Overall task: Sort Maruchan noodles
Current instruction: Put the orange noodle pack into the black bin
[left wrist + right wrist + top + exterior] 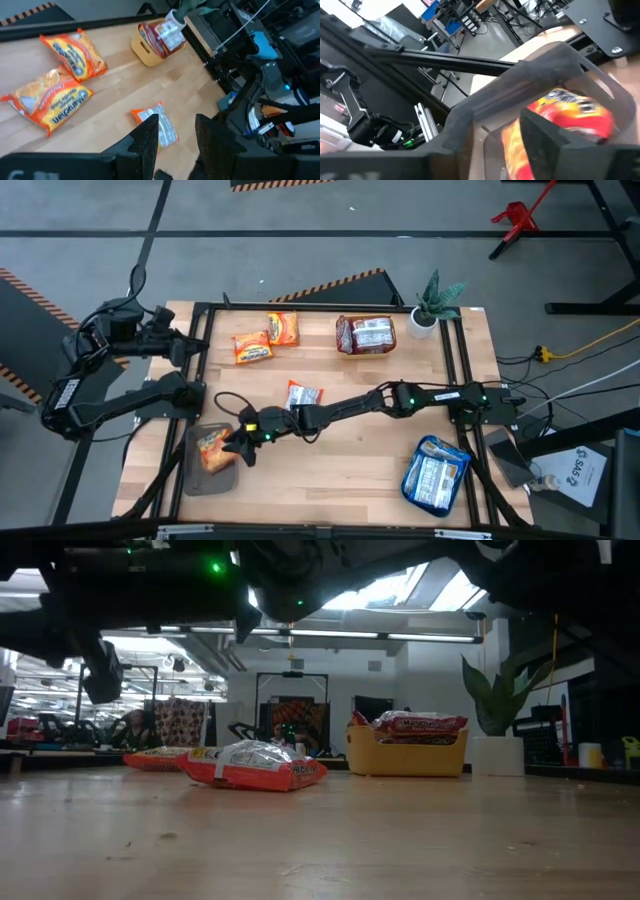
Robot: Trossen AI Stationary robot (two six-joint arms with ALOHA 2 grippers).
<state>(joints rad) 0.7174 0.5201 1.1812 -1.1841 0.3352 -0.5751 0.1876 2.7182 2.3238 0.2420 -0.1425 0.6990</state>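
"Maruchan" reads clearly, at a slant, on the orange noodle packet [52, 102] at the lower left of the left wrist view. On the high view's lower right, a white bag [572, 471] shows something like "SAS". Nothing else is legible but "Maruchan" again on the orange packet next to the first.

My right claw [240, 442] hangs over the grey tray [190, 478], above its raised walls. Behind it one red-and-white packet [303, 395] lies; beyond that is bare wood up to the orange packets [266, 338] and yellow bowl [364, 348].
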